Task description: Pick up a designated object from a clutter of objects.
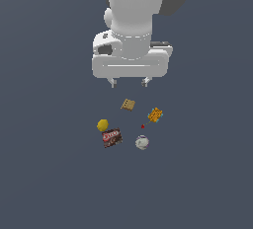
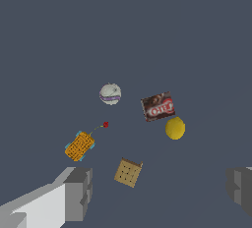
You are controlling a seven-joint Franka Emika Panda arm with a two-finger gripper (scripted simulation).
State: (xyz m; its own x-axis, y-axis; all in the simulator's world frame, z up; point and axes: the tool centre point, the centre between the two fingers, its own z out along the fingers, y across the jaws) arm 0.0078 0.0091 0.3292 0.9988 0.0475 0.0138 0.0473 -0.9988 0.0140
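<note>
The designated object is a small round yellow fruit (image 1: 103,125) (image 2: 175,128) lying on the dark floor, touching or nearly touching the dark brown red-labelled box (image 1: 112,137) (image 2: 158,106). Around them lie a tan square cracker (image 1: 128,104) (image 2: 128,172), an orange patterned piece (image 1: 155,115) (image 2: 79,146) and a whitish-grey ball (image 1: 142,142) (image 2: 110,94). My gripper (image 1: 129,82) (image 2: 160,192) hangs high above the clutter, open, with nothing between its fingers (image 2: 78,192). It is over the cracker's side of the group.
A tiny red marker (image 1: 143,126) (image 2: 106,124) sits between the orange piece and the ball. The floor is a plain dark grey-blue surface all round the group.
</note>
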